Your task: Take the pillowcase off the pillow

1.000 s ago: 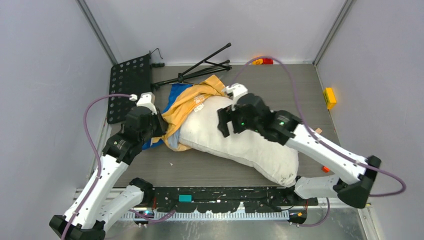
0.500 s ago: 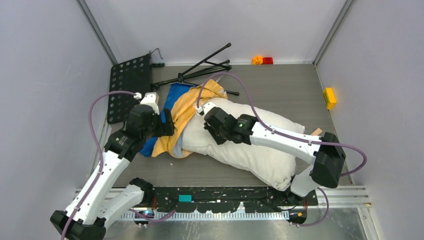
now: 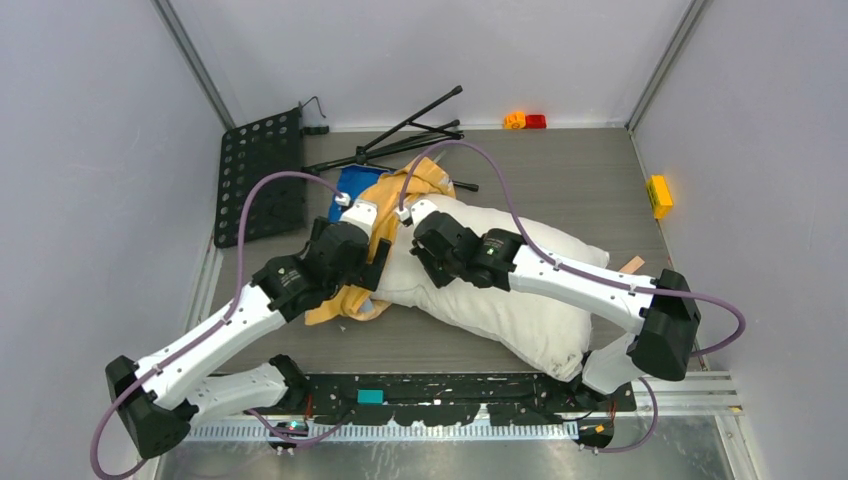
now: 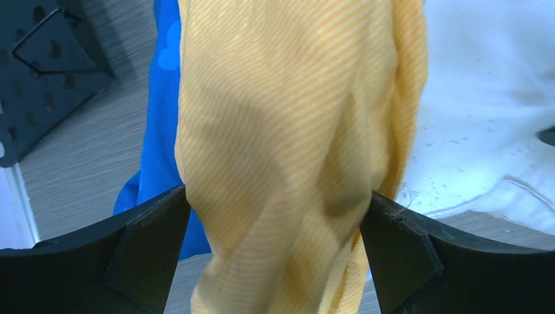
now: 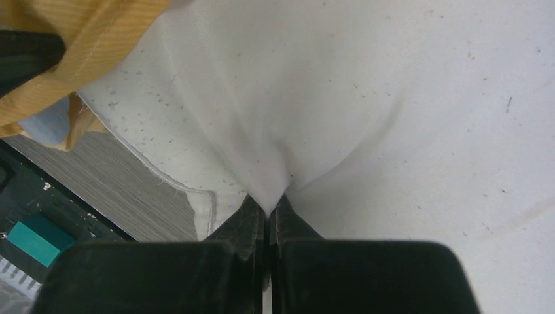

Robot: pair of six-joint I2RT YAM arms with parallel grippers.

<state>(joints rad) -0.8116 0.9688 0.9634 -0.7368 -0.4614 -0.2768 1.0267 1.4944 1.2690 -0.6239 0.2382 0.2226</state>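
The white pillow lies slantwise across the table. The pillowcase is bunched at the pillow's left end, orange-yellow side out, with a patch of blue behind it. My left gripper is over that bunch. In the left wrist view it is open, and a thick roll of pillowcase fills the gap between both fingers. My right gripper presses on the pillow close beside it. In the right wrist view it is shut on a pinched fold of the pillow.
A black perforated plate leans at the back left, beside a folded black tripod. Small orange and red blocks sit at the back wall and a yellow block at the right wall. A black rail runs along the near edge.
My left gripper opened and moved right, from the pillowcase's left edge to the bunch next to the pillow. My right gripper came down left onto the pillow and shut on a fold.
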